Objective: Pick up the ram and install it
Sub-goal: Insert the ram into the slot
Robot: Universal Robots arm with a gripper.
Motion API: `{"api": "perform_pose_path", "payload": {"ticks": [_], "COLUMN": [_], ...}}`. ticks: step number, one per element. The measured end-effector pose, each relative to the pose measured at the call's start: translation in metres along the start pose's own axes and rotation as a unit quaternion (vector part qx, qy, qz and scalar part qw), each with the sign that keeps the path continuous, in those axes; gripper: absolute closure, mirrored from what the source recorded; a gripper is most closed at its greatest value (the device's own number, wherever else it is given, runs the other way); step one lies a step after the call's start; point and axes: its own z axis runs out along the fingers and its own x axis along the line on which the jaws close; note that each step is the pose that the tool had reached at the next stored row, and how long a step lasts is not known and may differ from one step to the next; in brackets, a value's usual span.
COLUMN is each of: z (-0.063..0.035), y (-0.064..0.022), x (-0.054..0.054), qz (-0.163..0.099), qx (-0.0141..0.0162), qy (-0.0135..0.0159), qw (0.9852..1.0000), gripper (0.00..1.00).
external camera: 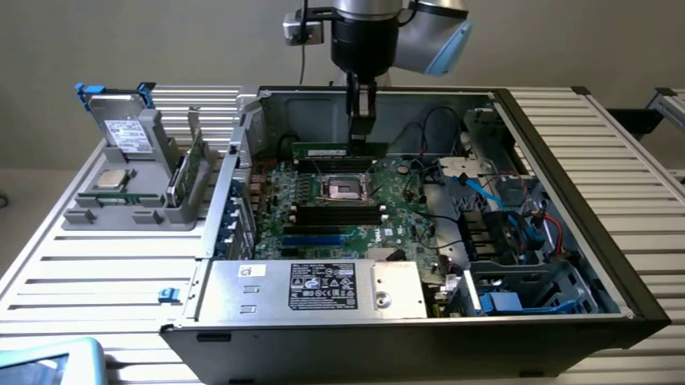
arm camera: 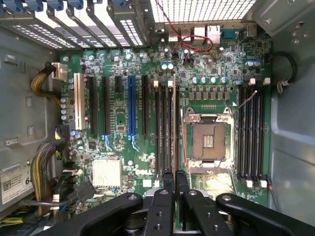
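The gripper's (external camera: 362, 136) black fingers (arm camera: 169, 182) are clamping on the ram (external camera: 334, 151), a long, thin green circuit-board stick, right of its middle. It is hanging in the exterior view's upper middle, its long axis running across the frame, parallel to the black memory slots (external camera: 334, 166) just beneath. The arm (external camera: 374, 32) is pointing straight down into the open black computer case (external camera: 586, 210).

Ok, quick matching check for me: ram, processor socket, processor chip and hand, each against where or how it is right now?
1 ram
2 processor socket
3 processor chip
4 hand

a empty
b on the grey holder, the exterior view's left
c shut, pointing down into the case
d held on edge beside the socket

Pairs: 1-d, 2-a, 3-b, 4-c
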Motion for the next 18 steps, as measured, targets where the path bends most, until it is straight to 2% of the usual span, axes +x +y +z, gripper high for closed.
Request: {"api": "perform_pose_path", "payload": {"ticks": [4,7,8,13,14,18], "z": [0.0072,0.0116,0.0128,0.0177,0.019,0.0263], "y": [-0.0002,-0.0003,-0.0003,-0.0003,-0.0003,-0.0003], "x": [0.0,-0.001,-0.001,-0.001,-0.001,-0.002], "qz": [0.0,0.0,0.0,0.001,0.001,0.001], "qx": [0.0,0.0,0.0,0.0002,0.0002,0.0002], "qy": [0.0005,0.0019,0.0027,0.0119,0.0129,0.013], "qw": [1.0,1.0,1.0,0.9999,0.9999,0.9999], "gripper": [0.86,0.86,0.86,0.86,0.86,0.86]}}
